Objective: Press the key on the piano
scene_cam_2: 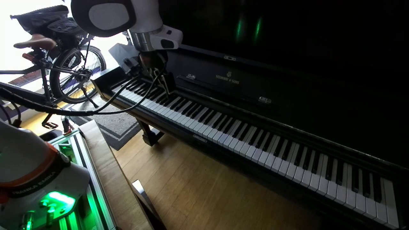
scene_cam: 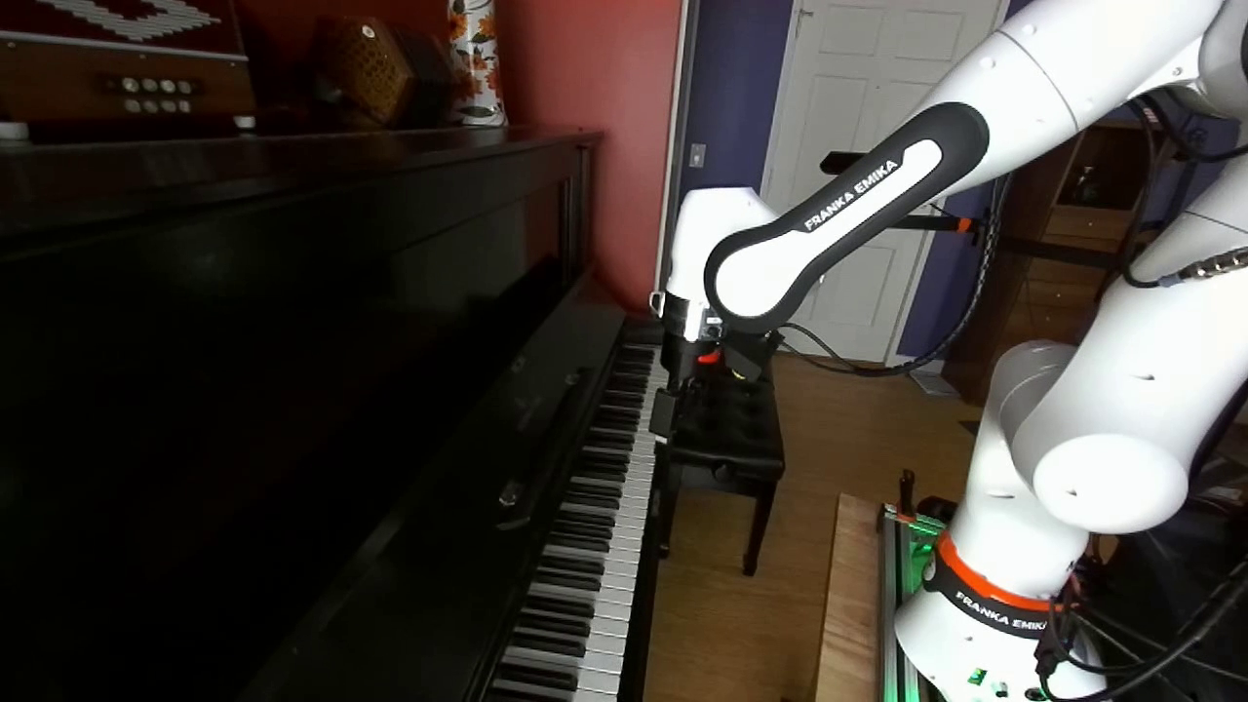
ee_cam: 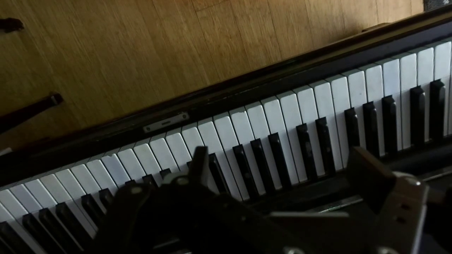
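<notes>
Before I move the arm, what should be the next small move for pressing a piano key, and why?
I would probably close the gripper before pressing down. In the wrist view its fingers stand wide apart, with several piano keys showing between them, so pressing like this might strike two places; closed, they would likely make one tip for a single key.

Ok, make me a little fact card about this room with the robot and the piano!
Instrument: glossy black upright piano with white and black keys
Robot: white jointed arm with black two-fingered hand
Hand: open, near the keys
Pressing a key: can't tell
On piano top: white cylinder with orange flower print
Seat: tufted black bench
Underfoot: light brown wooden floor
</notes>
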Controlling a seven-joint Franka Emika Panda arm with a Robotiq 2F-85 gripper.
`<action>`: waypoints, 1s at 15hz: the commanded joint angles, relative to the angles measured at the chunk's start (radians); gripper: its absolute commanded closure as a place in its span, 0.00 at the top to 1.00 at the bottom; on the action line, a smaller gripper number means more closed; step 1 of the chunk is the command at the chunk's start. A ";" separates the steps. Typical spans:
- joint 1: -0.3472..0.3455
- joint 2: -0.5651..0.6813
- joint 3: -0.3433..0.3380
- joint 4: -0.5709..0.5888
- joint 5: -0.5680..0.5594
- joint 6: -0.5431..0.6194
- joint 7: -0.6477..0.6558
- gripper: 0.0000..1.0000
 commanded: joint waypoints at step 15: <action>-0.024 0.312 -0.051 0.142 0.003 0.100 -0.171 1.00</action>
